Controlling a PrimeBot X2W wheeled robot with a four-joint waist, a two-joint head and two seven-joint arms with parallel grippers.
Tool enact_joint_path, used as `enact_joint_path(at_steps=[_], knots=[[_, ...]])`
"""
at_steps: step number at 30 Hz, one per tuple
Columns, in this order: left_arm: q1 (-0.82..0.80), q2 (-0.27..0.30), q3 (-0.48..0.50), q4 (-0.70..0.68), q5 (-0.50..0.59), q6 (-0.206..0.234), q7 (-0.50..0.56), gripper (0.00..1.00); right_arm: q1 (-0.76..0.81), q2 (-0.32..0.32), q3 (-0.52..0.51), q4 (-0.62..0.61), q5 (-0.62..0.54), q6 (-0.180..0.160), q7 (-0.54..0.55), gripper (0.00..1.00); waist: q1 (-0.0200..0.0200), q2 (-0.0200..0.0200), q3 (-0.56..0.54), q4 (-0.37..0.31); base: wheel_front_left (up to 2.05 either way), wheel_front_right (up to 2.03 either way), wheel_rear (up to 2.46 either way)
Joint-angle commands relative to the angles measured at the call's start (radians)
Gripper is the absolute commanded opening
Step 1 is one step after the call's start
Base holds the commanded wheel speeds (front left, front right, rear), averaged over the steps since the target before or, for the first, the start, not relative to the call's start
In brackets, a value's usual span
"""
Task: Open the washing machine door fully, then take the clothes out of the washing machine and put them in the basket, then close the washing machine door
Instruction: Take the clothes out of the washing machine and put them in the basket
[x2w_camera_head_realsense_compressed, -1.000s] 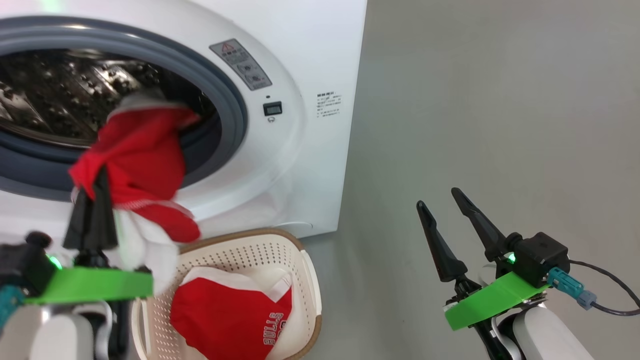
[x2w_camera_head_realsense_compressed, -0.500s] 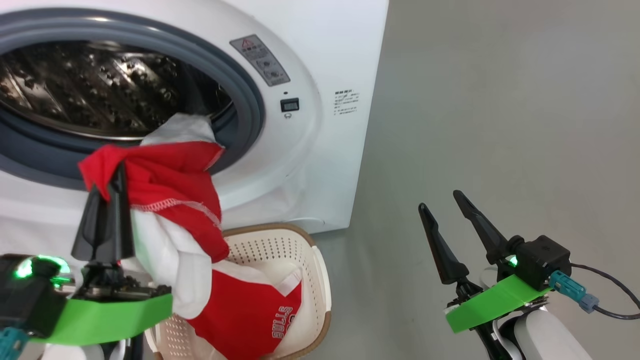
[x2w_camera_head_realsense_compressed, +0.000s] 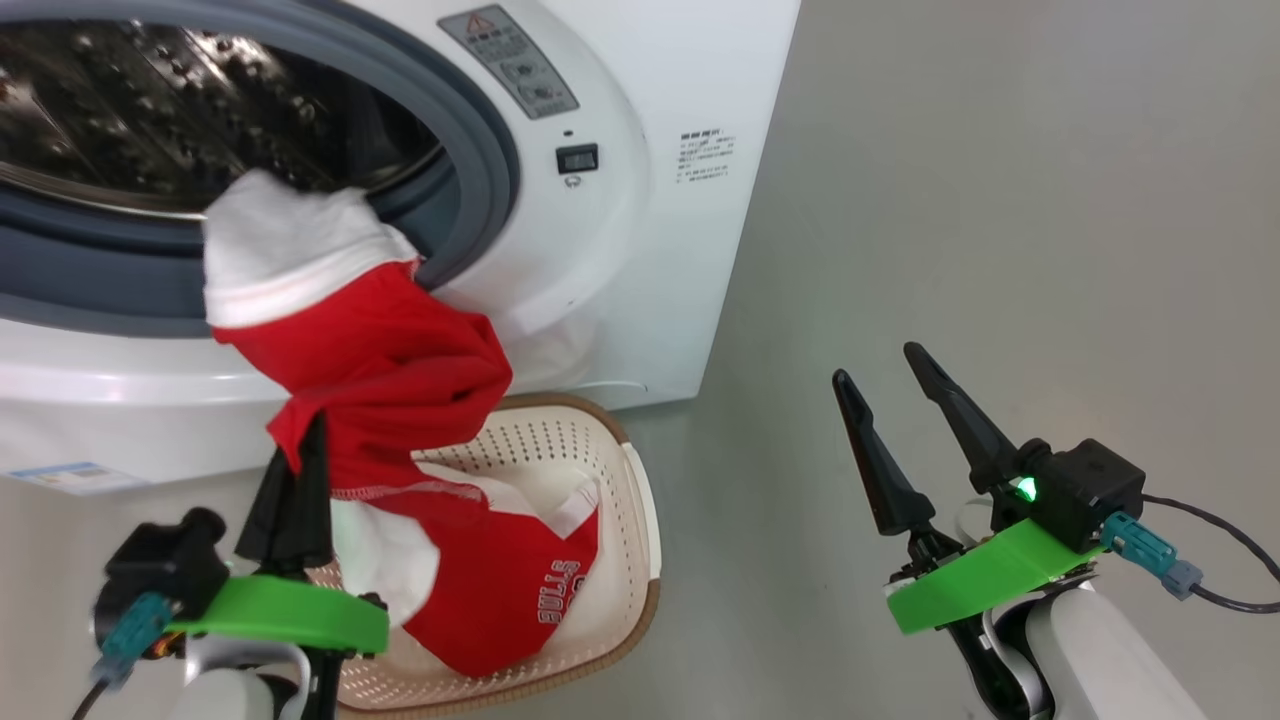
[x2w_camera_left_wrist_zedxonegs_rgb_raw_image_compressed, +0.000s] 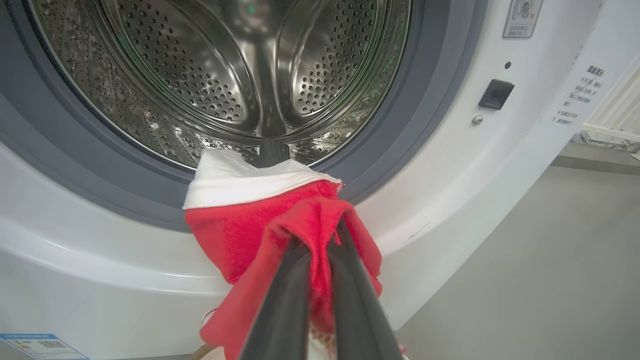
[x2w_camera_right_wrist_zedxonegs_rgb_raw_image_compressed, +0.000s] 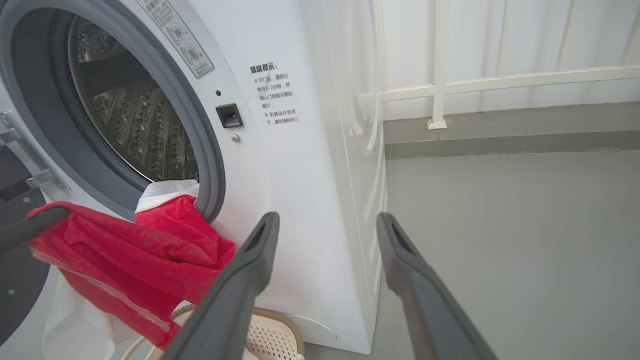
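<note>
Red clothes (x2w_camera_head_realsense_compressed: 400, 360) clamped in my left fingers (x2w_camera_head_realsense_compressed: 308, 470) trail from the washing machine (x2w_camera_head_realsense_compressed: 640, 250), needing lowering into the basket (x2w_camera_head_realsense_compressed: 545, 440); right fingers (x2w_camera_head_realsense_compressed: 848, 405) wide.

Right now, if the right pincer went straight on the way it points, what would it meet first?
Probably the washing machine, near its front corner; the right pincer aims there, depth unclear.

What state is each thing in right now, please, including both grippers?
washing machine door: open, swung aside.
washing machine: drum exposed, garment's white end on its lip.
held red garment: pinched, stretched from drum lip above basket.
second red garment: lying in basket.
basket: upright on floor, partly filled.
left gripper: shut on held red garment.
right gripper: open, empty.
</note>
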Motion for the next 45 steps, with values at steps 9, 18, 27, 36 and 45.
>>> enact_joint_path(at_steps=[9,18,27,36,45], knots=[[-0.156,0.008,-0.021,0.321,-0.043,-0.03,-0.017,0.0,-0.049,0.007,0.013,-0.029,-0.014,0.006,-0.006,1.0,0.0,0.0,0.087,-0.015,0.0,0.0,0.0],[-0.29,0.005,-0.075,0.613,-0.064,-0.038,-0.017,0.0,-0.087,0.011,0.022,-0.035,-0.021,0.006,-0.006,1.0,0.0,0.0,0.168,-0.026,0.0,0.0,0.0],[-0.372,0.005,-0.097,0.829,-0.069,-0.039,-0.017,0.0,-0.108,0.016,0.026,-0.037,-0.019,0.006,-0.006,1.0,0.0,0.0,0.225,-0.049,0.0,0.0,0.0],[-0.426,0.032,-0.12,1.002,-0.111,-0.039,0.07,0.0,-0.115,0.023,0.031,-0.037,-0.014,0.006,-0.006,1.0,0.0,0.0,0.244,-0.077,0.0,0.0,0.0],[-0.438,0.047,-0.137,1.021,-0.119,-0.039,0.096,1.0,-0.11,0.028,0.031,-0.031,-0.013,0.006,-0.006,1.0,0.0,0.0,0.233,-0.081,0.0,0.0,0.0]])
